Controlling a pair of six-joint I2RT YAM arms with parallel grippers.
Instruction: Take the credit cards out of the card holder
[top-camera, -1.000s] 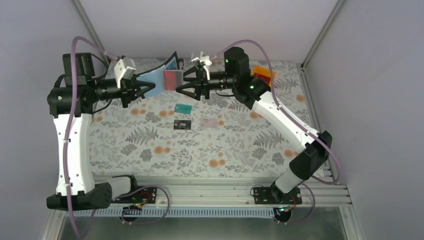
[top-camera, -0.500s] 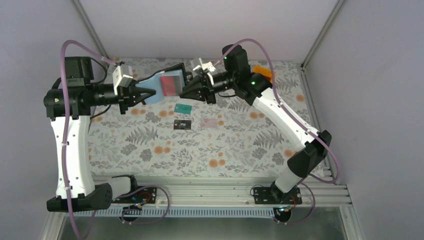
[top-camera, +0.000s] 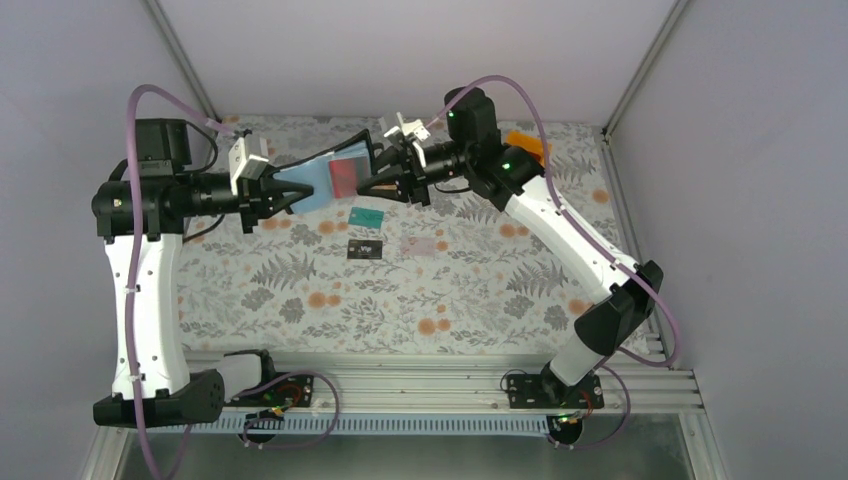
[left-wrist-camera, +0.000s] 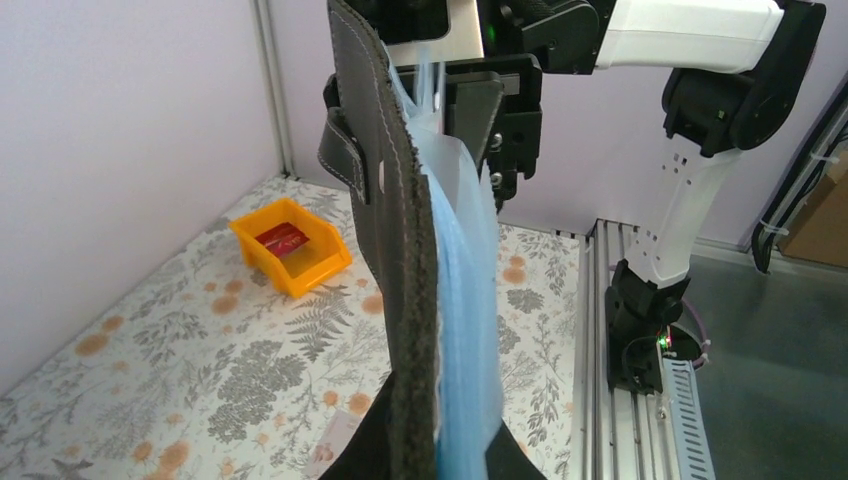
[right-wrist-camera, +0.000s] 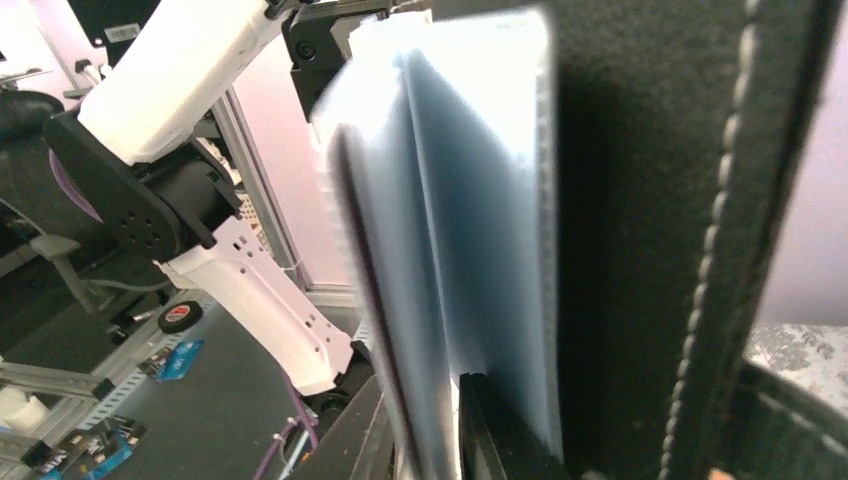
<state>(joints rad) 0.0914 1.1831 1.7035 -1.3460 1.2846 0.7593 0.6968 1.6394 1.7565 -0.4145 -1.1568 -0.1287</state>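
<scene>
Since the earlier frames, your left arm (top-camera: 150, 270) had swung the card holder (top-camera: 318, 172) from a steep fan to a flatter spread at the upper centre of the top view, and the right gripper (top-camera: 378, 176) had moved in on its right edge. You held it clear of the worktop (top-camera: 480, 280). That let the left gripper (top-camera: 290, 190), pinching its left end, brace it while the right worked the sleeves. Whether the right had clamped anything could not be told. A teal card (top-camera: 367, 216), black card (top-camera: 366, 249) and pink card (top-camera: 420, 244) lay below. A red card (top-camera: 347, 172) showed in one sleeve.
</scene>
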